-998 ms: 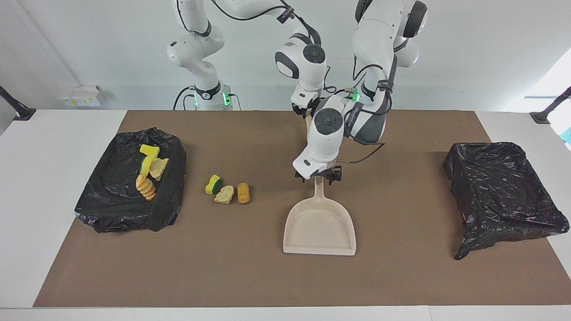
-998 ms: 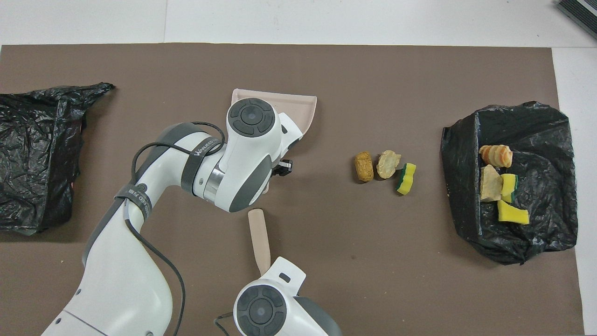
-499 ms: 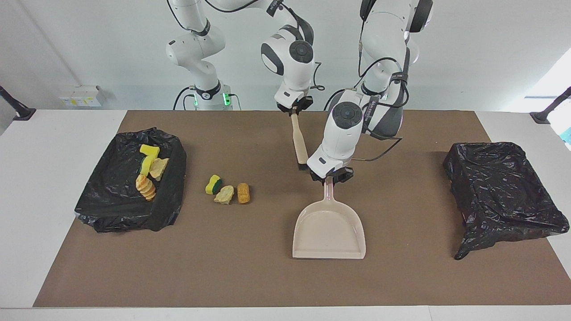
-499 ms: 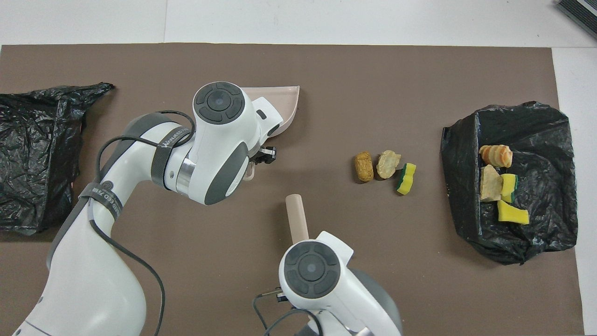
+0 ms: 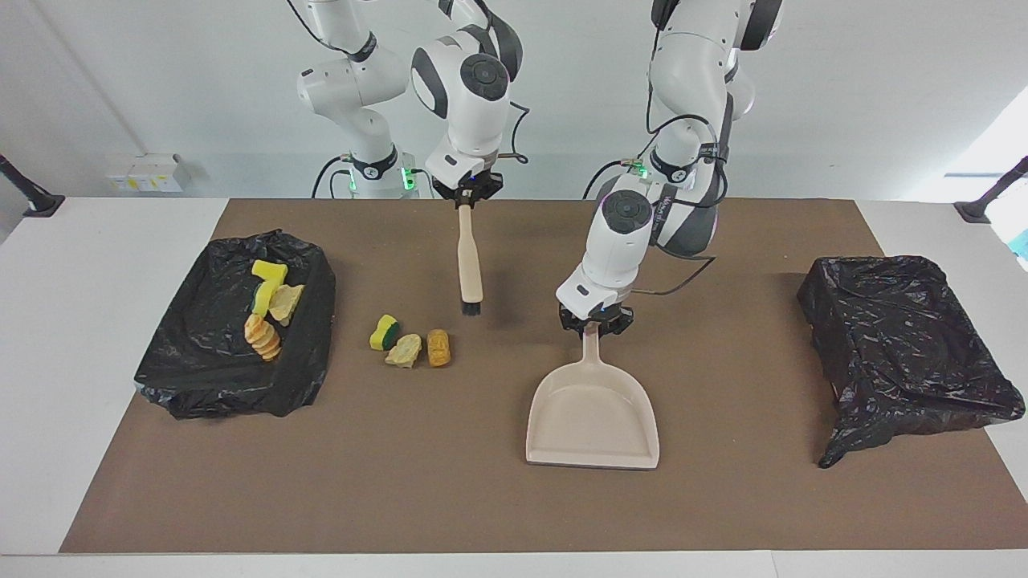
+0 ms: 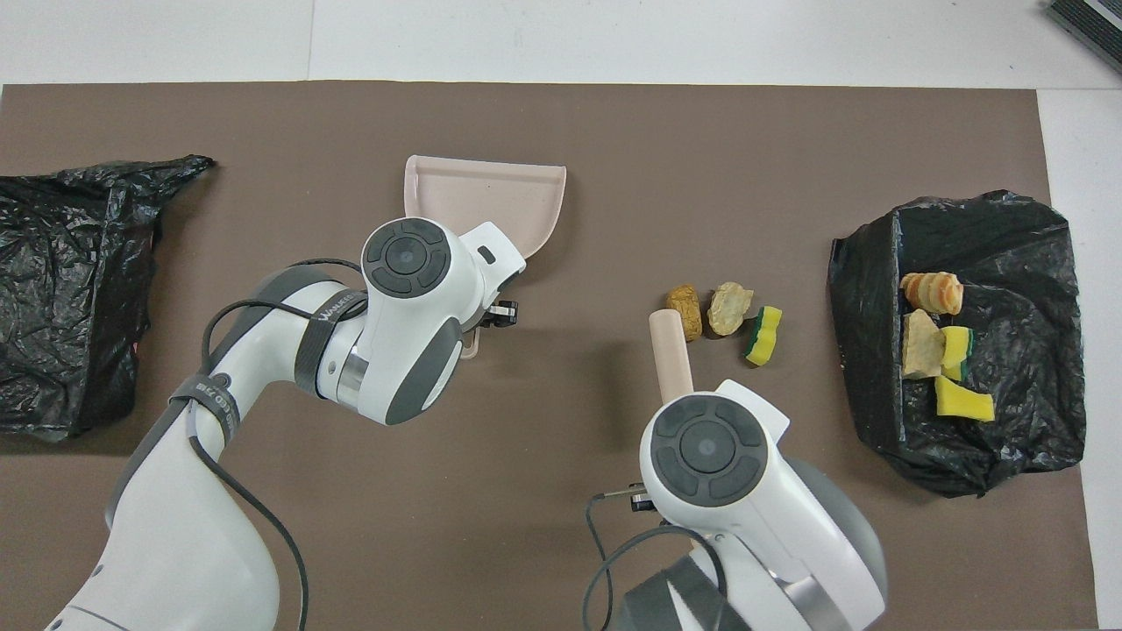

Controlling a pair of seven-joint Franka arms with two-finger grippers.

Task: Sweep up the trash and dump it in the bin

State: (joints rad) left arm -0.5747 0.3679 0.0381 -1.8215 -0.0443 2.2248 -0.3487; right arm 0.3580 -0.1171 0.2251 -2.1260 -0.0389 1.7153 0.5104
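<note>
Three trash scraps lie in a row on the brown mat: a yellow-green sponge (image 5: 385, 331) (image 6: 763, 336), a tan chunk (image 5: 404, 350) (image 6: 729, 308) and an orange chunk (image 5: 438, 348) (image 6: 685, 312). Several more lie in the black-lined bin (image 5: 201, 361) (image 6: 1008, 254) at the right arm's end. My right gripper (image 5: 467, 201) is shut on a brush (image 5: 469, 265) (image 6: 671, 355) that hangs bristles-down over the mat, close to the orange chunk. The beige dustpan (image 5: 593, 417) (image 6: 486, 197) lies flat mid-mat. My left gripper (image 5: 593, 323) sits at the end of the dustpan's handle.
A second black-lined bin (image 5: 907, 337) (image 6: 61, 263) stands at the left arm's end of the table with no scraps showing in it. The brown mat (image 5: 401, 482) covers most of the white table.
The right arm has carried the brush toward its own end of the table, up to the three scraps. The dustpan shifted a little toward the left arm's end and now lies still.
</note>
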